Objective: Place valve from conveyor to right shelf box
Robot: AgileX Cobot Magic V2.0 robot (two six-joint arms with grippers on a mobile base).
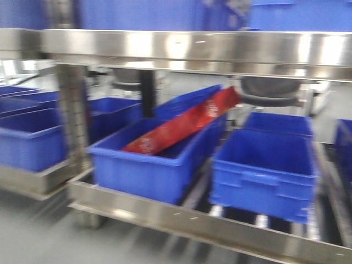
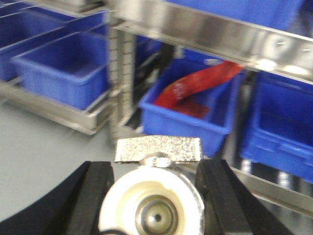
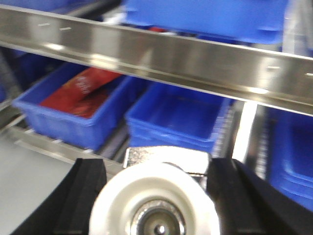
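1. The left gripper (image 2: 156,169) is clamped on a valve (image 2: 154,205). Its black fingers (image 2: 93,191) press both sides of the white round body, and the rough metal handle stands up between the tips.
2. The right gripper (image 3: 155,166) grips a second valve (image 3: 154,200) the same way, with the white face towards the camera and a dark finger on each side.
3. Both wrists point roughly level at the steel shelf (image 1: 192,47), well short of it. The left one faces an upright post (image 2: 115,83).
4. Past the left valve sits a blue box (image 1: 148,165) with a red packet (image 1: 181,126) leaning in it, its upper end poking over the far rim.
5. Just right of it stands another blue box (image 1: 264,170), straight ahead of the right gripper, under the shelf's upper rail (image 3: 171,49).
6. All the views are blurred.
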